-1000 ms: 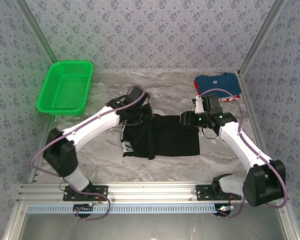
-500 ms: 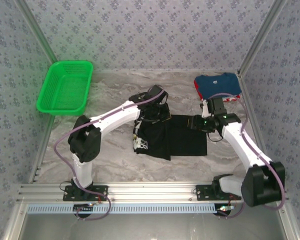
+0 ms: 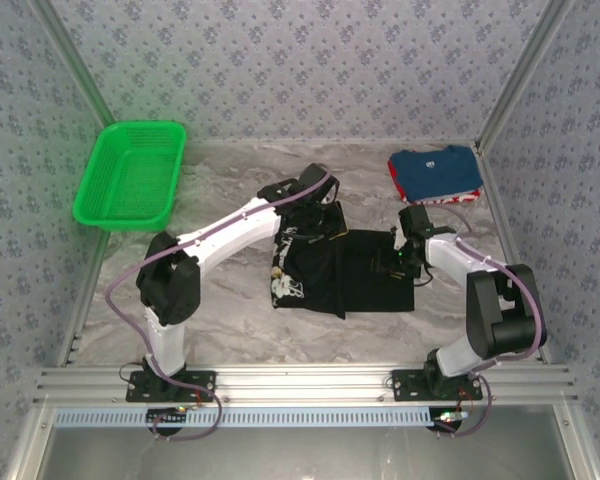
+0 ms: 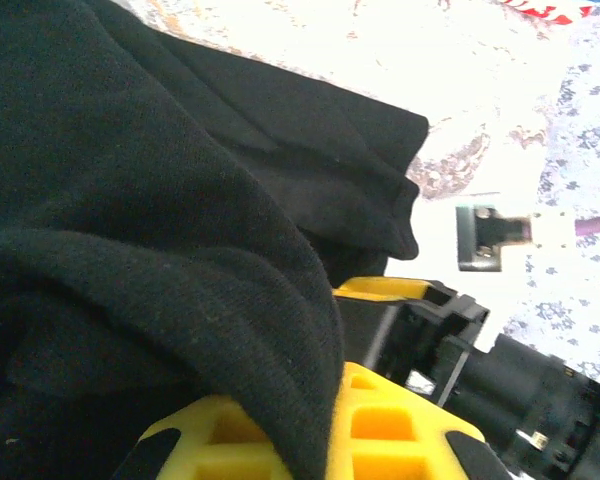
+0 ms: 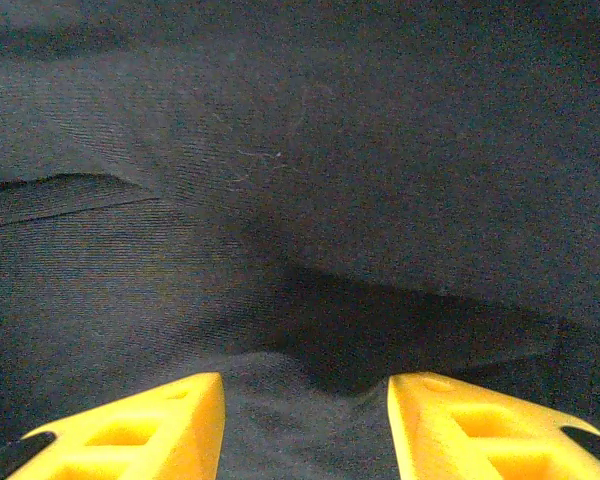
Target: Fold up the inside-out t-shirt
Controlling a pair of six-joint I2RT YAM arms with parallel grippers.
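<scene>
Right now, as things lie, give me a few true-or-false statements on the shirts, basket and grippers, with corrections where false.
1. The basket sits at the far left of the table. True.
2. The blue shirt lies in the basket. False: it lies folded on the table at the far right.
3. The left gripper is shut on the t-shirt. True.
4. The right gripper is clamped shut. False: its fingers stand apart over the black fabric.
5. The t-shirt touches the blue shirt. False: bare table separates them.
</scene>
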